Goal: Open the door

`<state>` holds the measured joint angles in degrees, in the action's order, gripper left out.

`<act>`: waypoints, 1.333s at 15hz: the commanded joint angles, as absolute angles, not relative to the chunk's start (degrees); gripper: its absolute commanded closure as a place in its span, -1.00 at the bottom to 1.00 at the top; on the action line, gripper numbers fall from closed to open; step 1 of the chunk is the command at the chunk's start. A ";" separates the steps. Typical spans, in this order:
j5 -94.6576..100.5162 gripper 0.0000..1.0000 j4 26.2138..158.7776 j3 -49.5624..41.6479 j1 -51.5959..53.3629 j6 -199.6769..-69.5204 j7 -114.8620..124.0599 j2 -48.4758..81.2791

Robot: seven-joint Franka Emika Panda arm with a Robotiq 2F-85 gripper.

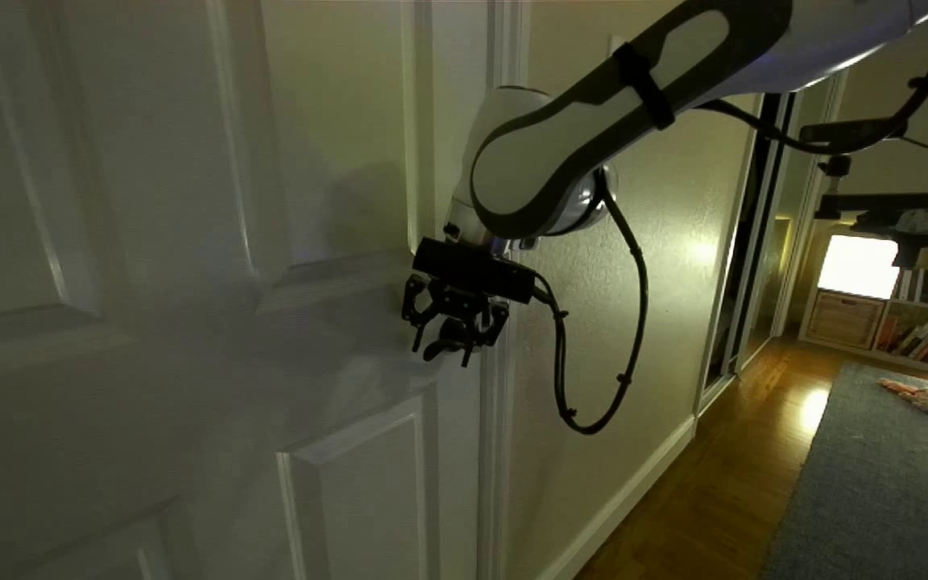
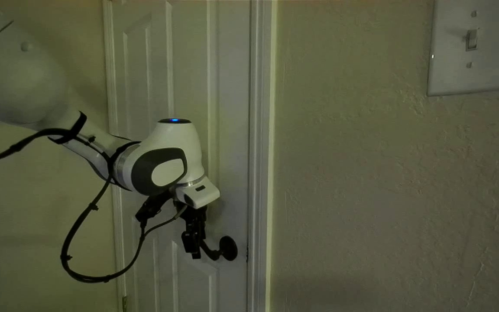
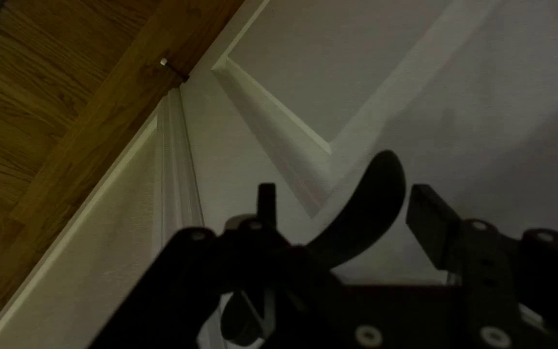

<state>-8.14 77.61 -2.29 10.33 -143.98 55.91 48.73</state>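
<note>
The white panelled door (image 1: 335, 346) fills much of an exterior view and also shows in an exterior view (image 2: 232, 130) and the wrist view (image 3: 453, 121). It is slightly open. Its dark lever handle (image 2: 228, 248) sits near the door's edge. The lever's curved end (image 3: 373, 198) lies between my fingers in the wrist view. My gripper (image 1: 441, 354) points down in front of the door at handle height. Its fingers (image 3: 345, 198) are apart, one on each side of the lever, with a gap at the right finger. The left finger hides part of the lever; contact there cannot be told.
The door frame (image 2: 260, 173) and a textured wall (image 2: 383, 195) stand beside the handle. A light switch plate (image 2: 472, 47) is on the wall. A loose cable (image 1: 641, 322) hangs from the arm. A mirrored sliding door (image 1: 778, 242), rug (image 1: 875, 475) and bookshelf (image 1: 915, 302) are farther back.
</note>
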 commanded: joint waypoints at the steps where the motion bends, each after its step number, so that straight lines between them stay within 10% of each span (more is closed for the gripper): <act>1: -7.75 0.15 75.77 -2.71 10.37 -141.43 55.45 50.05; 6: -7.63 0.75 78.56 -3.02 10.73 -142.84 55.57 47.58; 20: -11.86 0.89 93.15 -2.25 10.07 -153.67 56.19 45.13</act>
